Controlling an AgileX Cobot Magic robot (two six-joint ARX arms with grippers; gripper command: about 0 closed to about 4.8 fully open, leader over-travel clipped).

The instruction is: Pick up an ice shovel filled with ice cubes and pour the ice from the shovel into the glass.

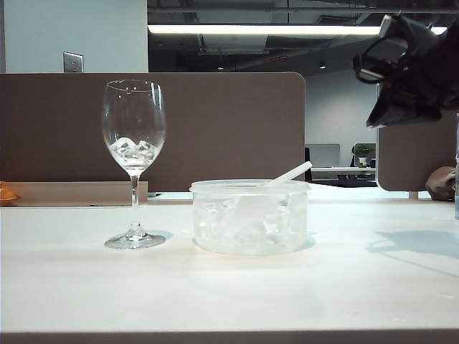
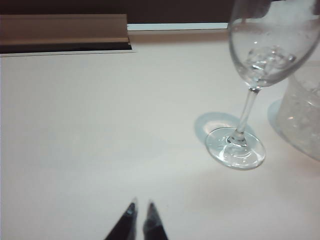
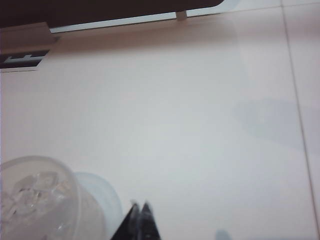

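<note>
Clear ice cubes (image 1: 133, 150) sat in the glass (image 1: 134, 158), which stood on the white desk (image 1: 229, 294) just beside a plastic tub (image 1: 249, 217) holding the ice shovel (image 1: 276, 188). The left hand (image 2: 141, 204), closed and empty, hovered over bare desk near the glass's foot. The right hand (image 3: 140, 205), shut and empty, hung raised beside the tub.

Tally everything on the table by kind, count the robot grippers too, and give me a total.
Wine glass, with ice cubes in its bowl: 1
Clear plastic tub of ice: 1
Ice shovel, resting in the tub: 1
Grippers: 2, left gripper low over the table near the glass, right gripper raised beside the tub, both shut and empty
Total: 5
</note>
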